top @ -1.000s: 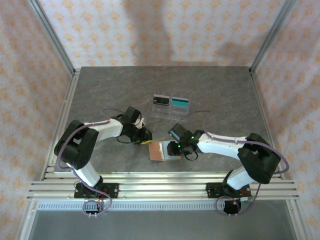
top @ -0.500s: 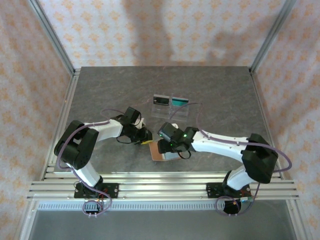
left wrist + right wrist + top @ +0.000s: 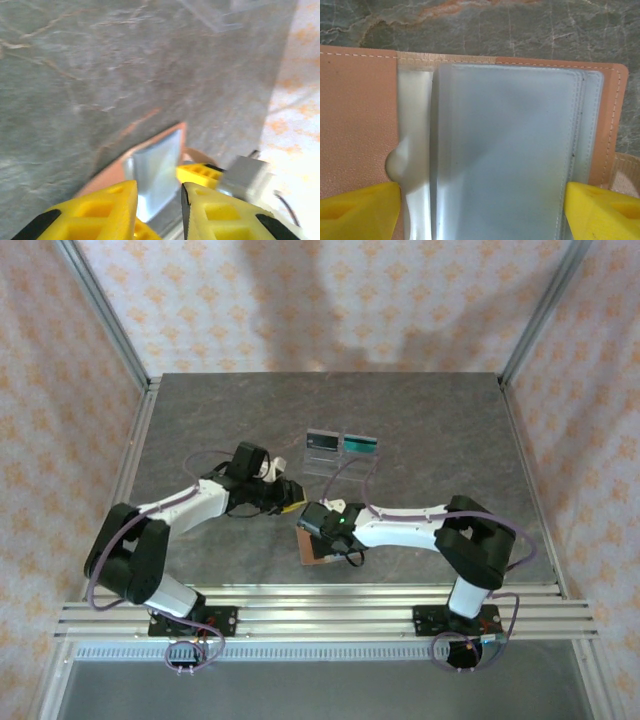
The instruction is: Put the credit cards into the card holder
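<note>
**Card holder open on worktop**
Tan holder lies front centre. Right hand released wide over its clear sleeves. Left hand partly closed, raised clear of the sleeves. Black card, teal card well behind holder.

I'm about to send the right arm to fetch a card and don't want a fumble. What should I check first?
1. Card holder lying open: ok.
2. Plastic sleeves exposed, with the front one looking empty: ok.
3. Right gripper open and carrying nothing: ok.
4. Left gripper gripping the holder: no. Its fingers are partly closed, raised clear of the holder.
5. Black card and teal card side by side at the back of the table, nothing on top: ok.
</note>
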{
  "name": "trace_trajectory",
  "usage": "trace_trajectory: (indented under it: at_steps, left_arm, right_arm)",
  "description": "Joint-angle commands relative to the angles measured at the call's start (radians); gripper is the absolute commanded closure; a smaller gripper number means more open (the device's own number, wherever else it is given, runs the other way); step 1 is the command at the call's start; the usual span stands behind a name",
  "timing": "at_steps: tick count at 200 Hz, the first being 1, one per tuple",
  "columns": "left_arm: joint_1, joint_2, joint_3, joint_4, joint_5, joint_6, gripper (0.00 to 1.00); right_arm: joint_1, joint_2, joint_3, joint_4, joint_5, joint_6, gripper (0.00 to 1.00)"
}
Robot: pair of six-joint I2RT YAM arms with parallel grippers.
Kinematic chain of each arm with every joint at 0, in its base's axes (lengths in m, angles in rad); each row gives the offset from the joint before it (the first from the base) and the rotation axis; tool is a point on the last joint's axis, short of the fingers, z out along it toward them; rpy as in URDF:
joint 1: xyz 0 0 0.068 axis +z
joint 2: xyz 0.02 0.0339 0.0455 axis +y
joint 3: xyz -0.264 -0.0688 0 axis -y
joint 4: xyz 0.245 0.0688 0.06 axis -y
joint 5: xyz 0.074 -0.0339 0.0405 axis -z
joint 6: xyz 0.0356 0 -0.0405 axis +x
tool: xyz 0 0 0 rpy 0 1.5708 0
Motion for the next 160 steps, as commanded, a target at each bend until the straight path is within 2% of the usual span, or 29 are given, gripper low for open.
trace_trajectory:
  at_steps: [1, 15, 32, 63, 124, 160]
  left_arm:
    - [-0.023, -0.053, -0.050, 0.133, 0.049, -0.146, 0.70]
    - [-0.054, -0.043, -0.089, 0.210, 0.062, -0.206, 0.71]
    - [-0.084, -0.004, -0.121, 0.230, 0.052, -0.216, 0.75]
    - [-0.089, 0.043, -0.215, 0.355, 0.038, -0.265, 0.81]
    - [-0.090, 0.138, -0.258, 0.348, 0.011, -0.197, 0.87]
    - [-0.089, 0.165, -0.255, 0.312, -0.008, -0.157, 0.88]
  right_arm:
    - [0.000, 0.020, -0.027, 0.017, 0.032, 0.039, 0.15]
    - [0.001, 0.019, -0.040, 0.036, 0.024, 0.047, 0.15]
    - [0.000, 0.014, -0.057, 0.052, 0.022, 0.052, 0.15]
    - [0.001, -0.004, -0.080, 0.070, 0.022, 0.058, 0.15]
    - [-0.016, -0.059, -0.087, 0.091, -0.012, 0.064, 0.15]
    - [-0.078, -0.213, -0.007, 0.003, -0.028, 0.007, 0.14]
